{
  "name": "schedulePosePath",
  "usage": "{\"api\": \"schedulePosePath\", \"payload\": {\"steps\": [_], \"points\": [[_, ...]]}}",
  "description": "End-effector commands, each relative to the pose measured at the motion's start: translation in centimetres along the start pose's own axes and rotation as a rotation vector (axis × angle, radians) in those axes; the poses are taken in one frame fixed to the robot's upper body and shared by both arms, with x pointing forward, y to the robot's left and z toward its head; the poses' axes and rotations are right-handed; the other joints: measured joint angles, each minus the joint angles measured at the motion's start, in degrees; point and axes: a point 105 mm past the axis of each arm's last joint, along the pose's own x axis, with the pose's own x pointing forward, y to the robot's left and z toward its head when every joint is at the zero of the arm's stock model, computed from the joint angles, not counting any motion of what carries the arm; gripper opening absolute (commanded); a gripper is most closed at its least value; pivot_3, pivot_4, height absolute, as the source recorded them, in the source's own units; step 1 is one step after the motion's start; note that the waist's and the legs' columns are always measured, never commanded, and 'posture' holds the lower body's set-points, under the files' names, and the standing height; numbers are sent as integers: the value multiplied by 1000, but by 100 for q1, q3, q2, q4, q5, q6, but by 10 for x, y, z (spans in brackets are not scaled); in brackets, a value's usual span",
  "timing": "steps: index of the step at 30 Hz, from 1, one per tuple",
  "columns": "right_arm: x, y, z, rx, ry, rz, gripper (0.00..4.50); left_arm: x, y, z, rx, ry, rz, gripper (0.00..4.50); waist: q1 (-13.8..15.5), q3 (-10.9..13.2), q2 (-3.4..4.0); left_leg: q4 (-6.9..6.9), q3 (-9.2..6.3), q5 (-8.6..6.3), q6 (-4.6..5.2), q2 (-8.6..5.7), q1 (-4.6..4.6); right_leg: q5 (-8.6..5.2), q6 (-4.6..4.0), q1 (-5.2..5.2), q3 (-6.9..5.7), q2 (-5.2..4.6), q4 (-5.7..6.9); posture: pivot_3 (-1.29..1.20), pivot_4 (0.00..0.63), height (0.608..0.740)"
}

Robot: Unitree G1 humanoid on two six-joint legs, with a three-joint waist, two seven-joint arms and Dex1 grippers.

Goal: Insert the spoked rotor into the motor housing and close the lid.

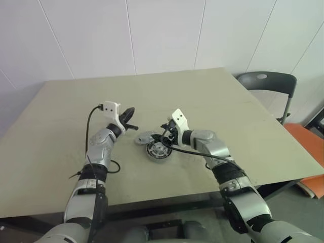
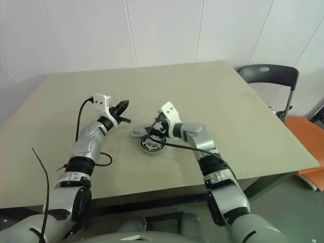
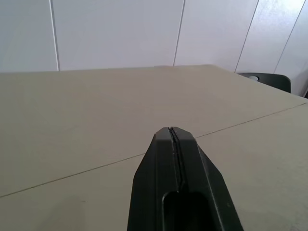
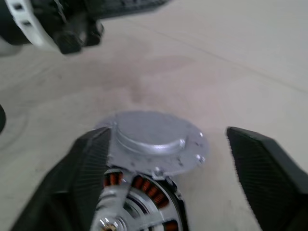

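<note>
While my left tool (image 1: 132,125) is hovering pinched together, my right tool (image 4: 168,159) is gaping wide over the lid (image 4: 156,139) and motor housing (image 4: 144,207).

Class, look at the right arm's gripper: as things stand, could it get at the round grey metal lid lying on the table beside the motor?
Probably yes. The right gripper stands open, one black finger each side, pointing at the round grey metal lid, which lies flat on the beige table with nothing on top, its near edge meeting the copper-wound motor housing.
</note>
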Motion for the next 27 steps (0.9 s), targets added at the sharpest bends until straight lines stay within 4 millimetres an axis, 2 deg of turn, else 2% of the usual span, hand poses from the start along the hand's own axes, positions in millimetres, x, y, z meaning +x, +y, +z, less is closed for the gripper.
{"api": "schedulePosePath", "payload": {"steps": [1,5,8,9,12,16,19,27], "points": [[9,12,35,-72,-80,-10,4453,0,0,9,20,-29,-6,0,-3,0,0,0,0,0,0,0,0,0,0,0,0,0,0,0,0,740],[16,22,46,-57,-38,-27,4453,-9,2,15,109,11,-67,0,-20,0,0,-1,0,0,0,1,-6,0,-1,-11,1,1,5,0,0,740],[19,25,53,-49,-11,-43,4453,-32,-12,17,227,88,-260,0,-34,-2,-3,3,1,7,-11,3,-56,4,-7,-67,5,1,18,0,0,740],[20,24,54,-43,-2,-51,4453,-40,-12,19,237,99,-292,0,-32,-2,-2,3,1,15,-24,3,-86,11,-17,-100,6,0,23,0,0,740],[22,22,54,-43,42,-86,4453,-59,-14,26,258,118,-359,0,2,-2,-1,0,-1,15,-26,2,-87,16,-24,-101,3,-2,22,0,0,740],[25,17,45,-33,120,-141,4453,-81,-24,30,249,131,-462,0,-23,-1,1,-1,-1,14,-26,3,-82,16,-27,-96,2,-2,20,0,0,740],[28,17,35,9,172,-153,4453,-91,-30,28,245,153,-503,0,-32,0,1,-2,-1,15,-26,6,-81,16,-28,-97,1,0,21,0,0,740],[37,24,12,130,258,-152,4453,-97,-39,22,215,155,-520,0,-35,1,3,-1,0,16,-26,10,-77,18,-31,-96,1,8,22,0,0,740]]}}
